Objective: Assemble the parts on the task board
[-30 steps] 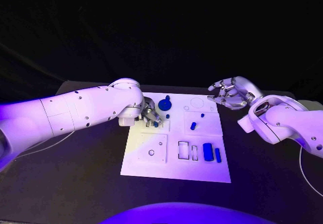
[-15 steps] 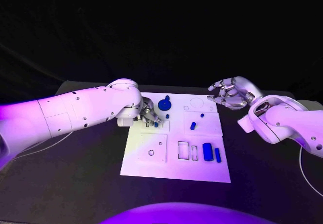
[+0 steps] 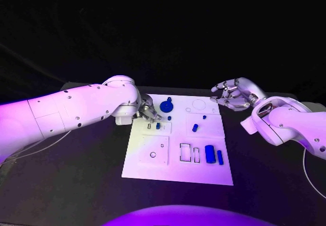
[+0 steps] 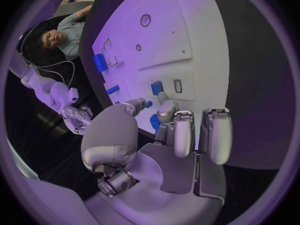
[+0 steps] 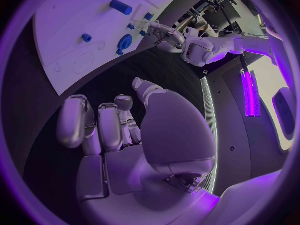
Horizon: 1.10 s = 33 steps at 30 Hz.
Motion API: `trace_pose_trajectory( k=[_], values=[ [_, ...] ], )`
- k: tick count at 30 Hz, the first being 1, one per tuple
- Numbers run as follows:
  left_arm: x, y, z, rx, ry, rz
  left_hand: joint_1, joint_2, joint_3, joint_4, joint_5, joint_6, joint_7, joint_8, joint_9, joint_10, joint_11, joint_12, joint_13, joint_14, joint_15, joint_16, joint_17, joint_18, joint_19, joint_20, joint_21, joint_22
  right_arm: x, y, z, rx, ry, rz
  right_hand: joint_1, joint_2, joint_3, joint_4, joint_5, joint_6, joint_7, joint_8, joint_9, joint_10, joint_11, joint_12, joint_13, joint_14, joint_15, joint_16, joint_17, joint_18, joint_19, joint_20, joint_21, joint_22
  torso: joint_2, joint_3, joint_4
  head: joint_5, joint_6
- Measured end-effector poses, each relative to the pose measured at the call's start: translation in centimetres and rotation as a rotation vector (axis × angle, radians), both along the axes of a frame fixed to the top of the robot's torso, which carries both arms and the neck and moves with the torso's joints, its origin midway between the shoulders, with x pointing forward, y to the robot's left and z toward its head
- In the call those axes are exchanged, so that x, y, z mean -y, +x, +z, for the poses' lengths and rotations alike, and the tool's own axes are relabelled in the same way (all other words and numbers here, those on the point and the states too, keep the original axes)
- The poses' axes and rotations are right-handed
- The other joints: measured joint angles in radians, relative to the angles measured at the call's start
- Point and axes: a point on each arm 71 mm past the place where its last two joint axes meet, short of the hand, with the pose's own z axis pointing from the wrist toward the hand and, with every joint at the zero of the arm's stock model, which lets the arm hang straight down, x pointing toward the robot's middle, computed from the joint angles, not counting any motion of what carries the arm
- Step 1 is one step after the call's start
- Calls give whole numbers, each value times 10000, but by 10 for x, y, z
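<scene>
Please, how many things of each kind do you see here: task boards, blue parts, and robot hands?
White task board: 1
Blue parts: 8, counting the round one with its knob as 1
Robot hands: 2, left robot hand and right robot hand
Total: 11

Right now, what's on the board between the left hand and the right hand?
In the head view, between the left hand and the right hand lie a round blue part near the left fingers, then bare white task board with an outlined circle.

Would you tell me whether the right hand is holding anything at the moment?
No, it holds nothing: the right hand hovers off the task board, fingers loosely curled and apart.
</scene>
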Motion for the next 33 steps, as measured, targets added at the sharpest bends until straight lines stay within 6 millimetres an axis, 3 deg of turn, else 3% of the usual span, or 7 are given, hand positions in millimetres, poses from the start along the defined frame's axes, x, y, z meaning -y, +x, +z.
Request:
trace_pose_trajectory(
  k=[3, 7, 11, 33],
  values=[
    [-6, 3, 13, 253, -233, 156, 257, 58, -253, 0, 0, -270, 210, -613, -409, -344, 208, -263, -423, 18, 170, 0, 0, 1, -21, 110, -83, 0, 1, 1, 0, 4, -14, -36, 0, 0, 0, 0, 0, 0, 0, 0, 0, 0, 0, 0, 0, 0, 0, 0, 0, 1, 0, 0, 0, 0, -2, 4, 8, -7, 45],
    [-15, 10, 26, 540, -423, 410, 653, 114, -565, 3, 0, -700, 547, -1756, -1291, -618, 482, -381, -700, 7, 437, 0, 0, 0, -12, 357, -122, 0, 3, 2, 0, 8, -32, -81, 0, 0, 0, 0, 0, 0, 0, 0, -1, 0, 0, 0, 0, 0, 0, 0, 0, 0, 0, 0, 0, 0, -2, 11, 14, -8, 105],
    [-24, 18, 31, 696, -488, 714, 901, 149, -706, -7, 0, -642, 624, -2151, -1700, -630, 568, -381, -738, -5, 501, 0, -1, 2, 3, 435, -122, 0, 4, 2, -1, 7, -45, -110, 0, 0, 0, 0, 0, 0, 0, 0, -1, 0, 0, 0, 0, 0, 0, 0, 0, 0, 0, 0, 0, 0, 1, 14, 20, 6, 159],
    [-37, 49, 14, 634, 123, 1253, 1130, 231, -779, -12, 0, -565, 699, -2267, -1953, -652, 599, -386, -734, 14, 553, 0, -3, 1, 3, 503, -121, 0, 3, 3, -3, -17, -47, -94, 0, 0, 1, -1, 1, 0, 0, 0, -4, 0, 0, 0, 1, 0, 0, 0, 1, 1, 0, 0, 0, 1, 38, 4, -19, 163, 220]
  ],
)
